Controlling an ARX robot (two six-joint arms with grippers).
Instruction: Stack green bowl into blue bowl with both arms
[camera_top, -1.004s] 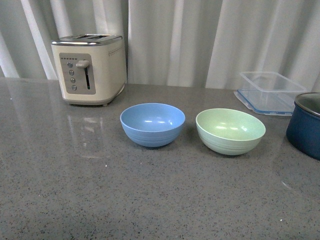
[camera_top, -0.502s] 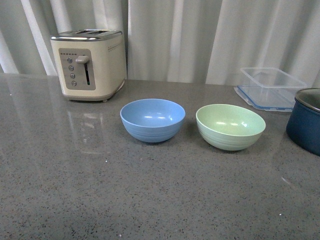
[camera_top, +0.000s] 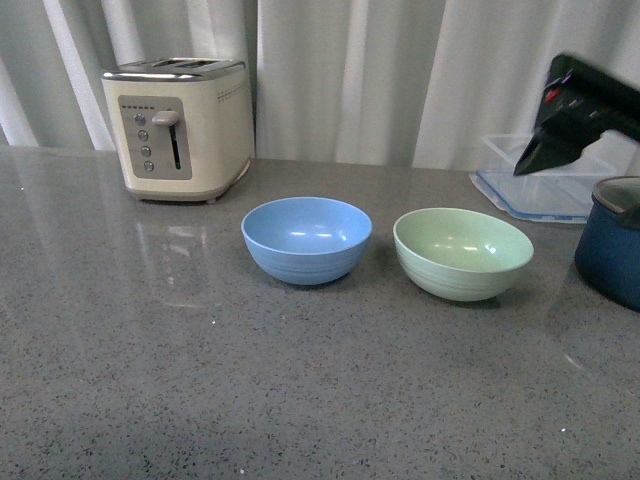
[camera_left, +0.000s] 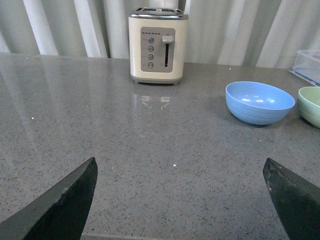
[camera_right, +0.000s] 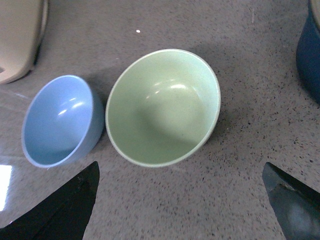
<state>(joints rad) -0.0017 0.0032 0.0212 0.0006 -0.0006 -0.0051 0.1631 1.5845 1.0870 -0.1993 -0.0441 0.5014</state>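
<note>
The blue bowl (camera_top: 306, 240) and the green bowl (camera_top: 463, 253) stand upright side by side on the grey counter, a small gap between them and both empty. My right arm (camera_top: 580, 105) hangs high at the right, above and to the right of the green bowl. The right wrist view looks down on the green bowl (camera_right: 162, 107) and the blue bowl (camera_right: 60, 120). There my right gripper (camera_right: 180, 167) is open and holds nothing. My left gripper (camera_left: 179, 165) is open over bare counter, well to the left of the blue bowl (camera_left: 259, 102). The green bowl (camera_left: 311, 105) shows at that view's edge.
A cream toaster (camera_top: 180, 125) stands at the back left. A clear plastic container (camera_top: 540, 185) sits at the back right, and a dark navy pot (camera_top: 612, 245) stands just right of the green bowl. White curtains close off the back.
My right arm has come into the front view at the upper right. The view shifted slightly a second ago. Both bowls stay where they were.
</note>
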